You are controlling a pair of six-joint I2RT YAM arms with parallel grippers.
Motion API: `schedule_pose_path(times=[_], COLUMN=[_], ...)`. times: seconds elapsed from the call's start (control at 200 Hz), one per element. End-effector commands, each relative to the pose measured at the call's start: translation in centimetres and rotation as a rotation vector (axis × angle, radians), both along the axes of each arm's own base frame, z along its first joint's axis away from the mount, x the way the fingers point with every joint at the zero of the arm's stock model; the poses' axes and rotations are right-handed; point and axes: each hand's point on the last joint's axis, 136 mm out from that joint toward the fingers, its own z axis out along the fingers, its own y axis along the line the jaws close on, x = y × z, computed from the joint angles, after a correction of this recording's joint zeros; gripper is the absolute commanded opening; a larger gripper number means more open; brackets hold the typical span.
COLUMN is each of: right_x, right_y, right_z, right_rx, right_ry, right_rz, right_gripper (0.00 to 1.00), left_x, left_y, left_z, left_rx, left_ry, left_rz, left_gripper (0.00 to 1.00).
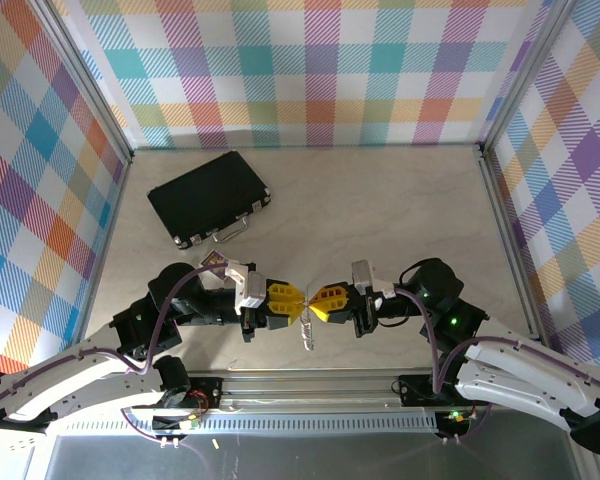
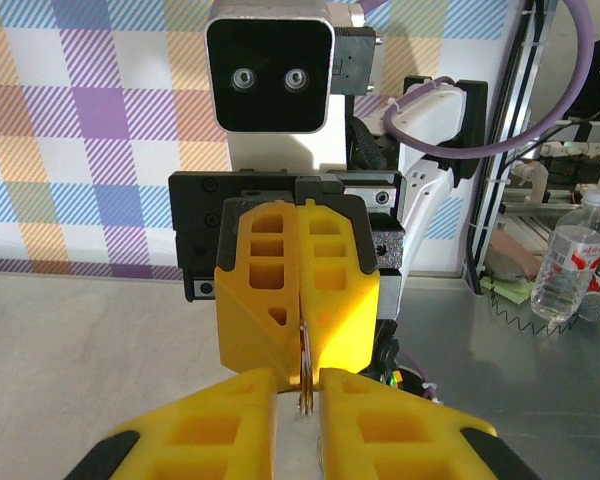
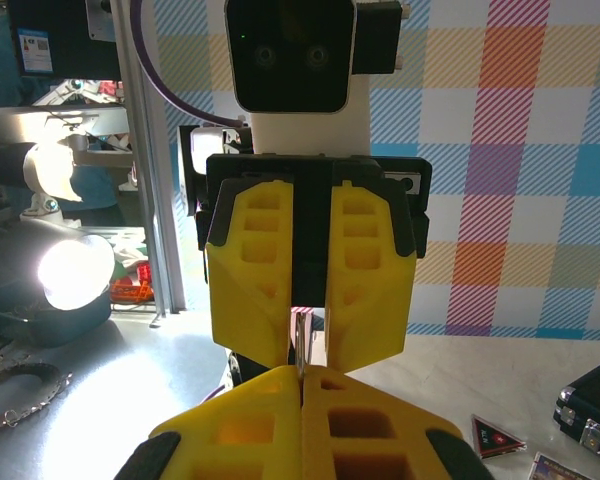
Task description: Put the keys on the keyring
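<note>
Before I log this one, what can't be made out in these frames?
- Keyring: left wrist view, a thin edge shows; yellow fingers cover the rest.

A black case (image 1: 208, 198) with a metal handle lay shut on the pale table (image 1: 380, 200), well beyond the left gripper (image 1: 295, 302) and off to its left. A small triangular card (image 3: 495, 436) sat between that gripper and the case. Bright checked walls (image 1: 310, 70) stood further back.
</note>
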Motion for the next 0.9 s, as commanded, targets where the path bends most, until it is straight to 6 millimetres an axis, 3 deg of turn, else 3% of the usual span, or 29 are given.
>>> schedule_pose_path(times=[0.0, 0.24, 0.43, 0.625, 0.695, 0.77, 0.895], right_x=[-0.5, -0.5, -0.4, 0.0, 0.4, 0.8, 1.5], right_y=[-0.1, 0.0, 0.2, 0.4, 0.2, -0.1, -1.2], right_z=[0.9, 0.8, 0.6, 0.2, -0.1, -0.6, -1.4], right_rx=[0.040, 0.036, 0.031, 0.006, -0.024, -0.066, -0.135], right_ry=[-0.021, -0.018, -0.015, -0.005, 0.013, 0.040, 0.073], right_rz=[0.026, 0.029, 0.031, 0.008, -0.018, -0.059, -0.145], right_gripper=[0.00, 0.00, 0.00, 0.00, 0.15, 0.38, 0.57], left_x=[-0.5, -0.5, -0.4, -0.2, 0.4, 1.0, 1.5], left_y=[0.1, -0.1, 0.0, 0.3, 0.4, 0.7, 1.2], left_z=[0.3, 0.2, 0.1, 0.0, -0.2, -0.5, -0.8], left_rx=[-0.026, -0.028, -0.027, -0.024, -0.007, 0.007, 0.010], left_ry=[-0.007, -0.002, -0.006, -0.009, -0.001, 0.000, -0.003], left_rz=[-0.021, -0.022, -0.015, 0.006, 0.044, 0.084, 0.125], left_gripper=[0.18, 0.16, 0.00, 0.00, 0.00, 0.00, 0.00])
